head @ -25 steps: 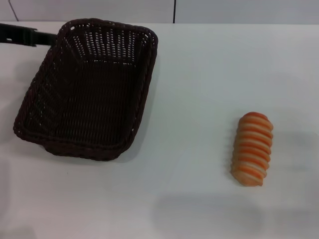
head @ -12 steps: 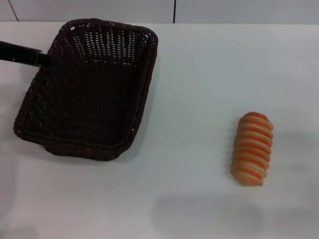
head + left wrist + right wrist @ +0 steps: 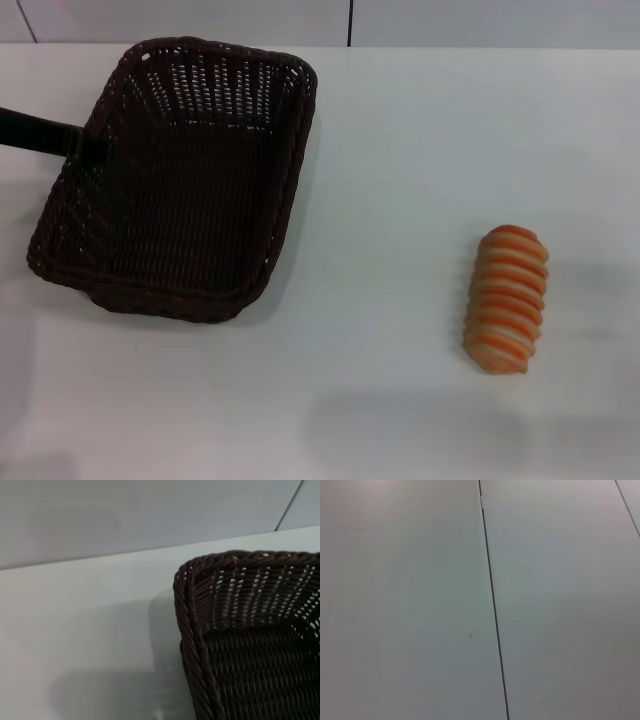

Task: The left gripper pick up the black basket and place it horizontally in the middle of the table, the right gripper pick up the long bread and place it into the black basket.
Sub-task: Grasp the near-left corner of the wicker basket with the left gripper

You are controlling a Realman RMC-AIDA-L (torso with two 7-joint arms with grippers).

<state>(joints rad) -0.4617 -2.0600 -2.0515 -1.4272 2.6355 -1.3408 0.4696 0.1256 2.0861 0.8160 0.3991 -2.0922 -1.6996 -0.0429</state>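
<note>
The black basket (image 3: 215,48) stands on the white table (image 3: 400,150) at the back left, its long side running away from me and a little askew. Its braided corner fills the right part of the left wrist view (image 3: 189,615). My left gripper (image 3: 78,142) reaches in from the left edge as a black bar and its tip meets the basket's left rim. The long bread (image 3: 506,298), striped orange and cream, lies on the table at the right, far from the basket. My right gripper is out of view; its wrist view shows only pale wall panels.
A pale wall with a dark vertical seam (image 3: 350,22) runs behind the table's far edge. Bare tabletop (image 3: 390,260) lies between the basket and the bread. Soft shadows fall on the front of the table (image 3: 410,425).
My left gripper has moved down at the basket's left rim. The basket and the bread have not moved.
</note>
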